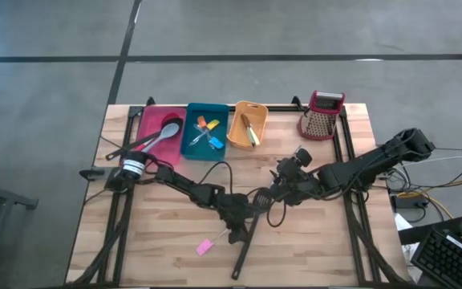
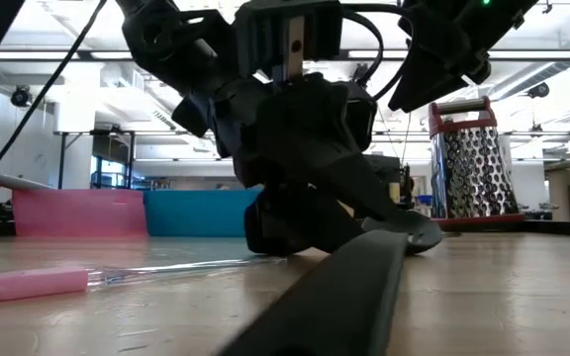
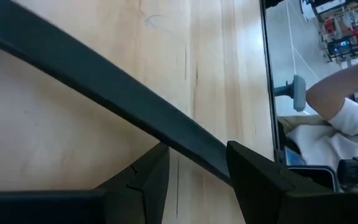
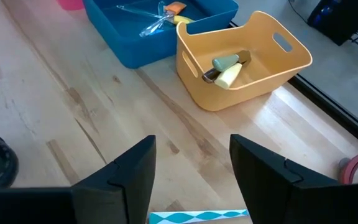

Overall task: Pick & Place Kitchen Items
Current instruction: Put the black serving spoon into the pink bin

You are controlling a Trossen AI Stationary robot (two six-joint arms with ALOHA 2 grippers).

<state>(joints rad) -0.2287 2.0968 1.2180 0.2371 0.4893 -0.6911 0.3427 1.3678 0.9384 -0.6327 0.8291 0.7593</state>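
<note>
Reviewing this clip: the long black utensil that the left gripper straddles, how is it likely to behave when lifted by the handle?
The long black utensil probably stays stiff: its handle runs straight across the table. The left gripper straddles it with open fingers well along the handle, so the far end may dip. The handle looks smooth and narrow, so it might twist between the fingers.

Even bright indoor light, ceiling strip lamps glaring in the low view, near black handle (image 2: 334,297) blurred, soft shadows

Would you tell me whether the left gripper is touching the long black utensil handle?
Cannot tell. In the left wrist view the handle runs between the left gripper's open fingers, but no contact shows plainly.
</note>
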